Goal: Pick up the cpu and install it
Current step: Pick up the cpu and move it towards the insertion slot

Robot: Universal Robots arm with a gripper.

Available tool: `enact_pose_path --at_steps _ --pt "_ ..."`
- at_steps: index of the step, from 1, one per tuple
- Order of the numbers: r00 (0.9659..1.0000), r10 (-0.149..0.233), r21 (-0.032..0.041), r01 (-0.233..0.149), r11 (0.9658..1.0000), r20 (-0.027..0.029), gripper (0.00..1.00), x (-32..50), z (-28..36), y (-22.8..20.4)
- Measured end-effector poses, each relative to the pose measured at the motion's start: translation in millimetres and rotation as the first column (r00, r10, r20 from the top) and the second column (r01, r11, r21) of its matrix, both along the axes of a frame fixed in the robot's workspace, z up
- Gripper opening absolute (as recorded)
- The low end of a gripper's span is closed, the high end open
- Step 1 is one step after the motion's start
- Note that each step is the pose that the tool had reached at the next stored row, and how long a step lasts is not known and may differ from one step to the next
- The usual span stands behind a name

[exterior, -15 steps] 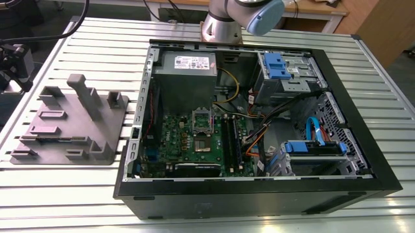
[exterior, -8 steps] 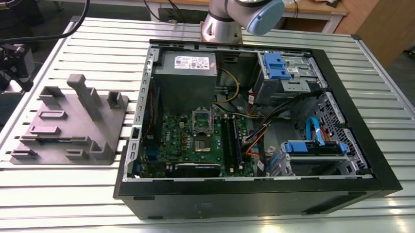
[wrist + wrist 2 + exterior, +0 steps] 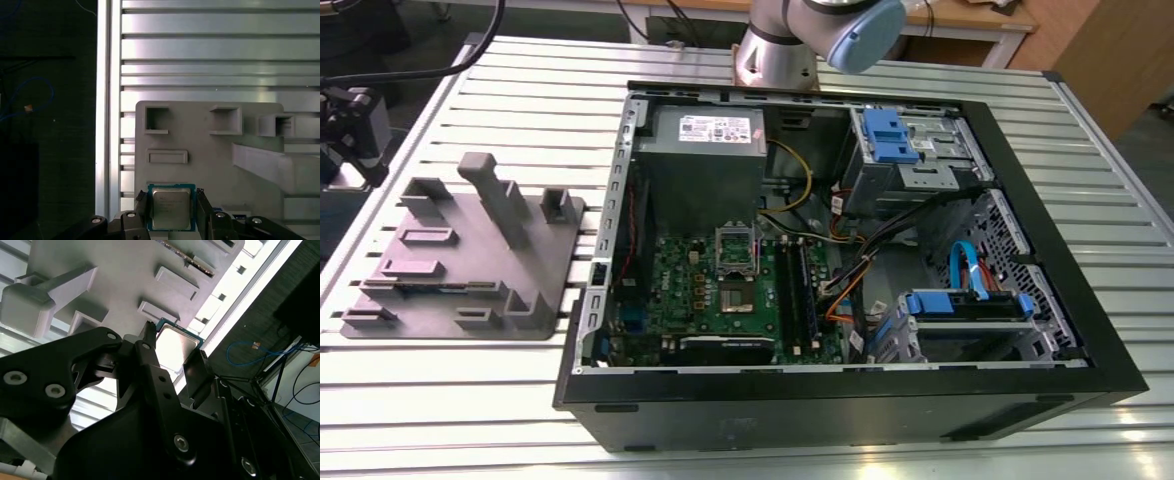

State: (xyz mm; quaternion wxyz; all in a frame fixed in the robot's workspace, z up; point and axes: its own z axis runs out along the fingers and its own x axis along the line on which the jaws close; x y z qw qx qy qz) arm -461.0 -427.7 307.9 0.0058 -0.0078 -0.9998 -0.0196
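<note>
- Gripping the cpu (image 3: 171,209): gripper (image 3: 170,196) closed on it, one finger (image 3: 141,205) on each side, seen in both wrist views.
- Cpu is silvery top up w/ green rim showing, over the grey fixture tray (image 3: 210,155).
- Exterior view: tray lies on slatted table (image 3: 454,400) at the exterior view's left; open PC case (image 3: 1067,300) on the right.
- Motherboard (image 3: 694,300) lies inside the case w/ socket frame (image 3: 735,243) upright.
</note>
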Motion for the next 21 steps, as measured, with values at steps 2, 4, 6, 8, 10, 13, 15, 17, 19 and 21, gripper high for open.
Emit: enact_pose_path --at_steps 2,4,6,8,10,13,15,17,19,21 --pt "1.0000 0.000 0.0001 0.000 1.0000 0.0001 0.47 0.0 4.0 0.0" --pt "1.0000 0.000 0.0001 0.000 1.0000 0.0002 0.47 0.0 8.6 0.0" --pt "1.0000 0.000 0.0002 0.000 1.0000 0.0001 0.47 0.0 13.6 0.0" --pt "1.0000 0.000 0.0005 0.000 1.0000 0.0001 0.47 0.0 19.6 0.0" --pt "1.0000 0.000 0.0009 0.000 1.0000 0.0001 0.47 0.0 25.9 0.0" --pt "1.0000 0.000 0.0016 0.000 1.0000 0.0001 0.47 0.0 35.3 0.0" --pt "1.0000 0.000 0.0019 0.000 1.0000 0.0000 0.47 0.0 39.9 0.0" --pt "1.0000 0.000 0.0021 0.000 1.0000 0.0000 0.47 0.0 43.2 0.0" --pt "1.0000 0.000 0.0023 0.000 1.0000 0.0002 0.47 0.0 43.4 0.0" --pt "1.0000 0.000 0.0023 0.000 1.0000 0.0002 0.47 0.0 43.4 0.0"
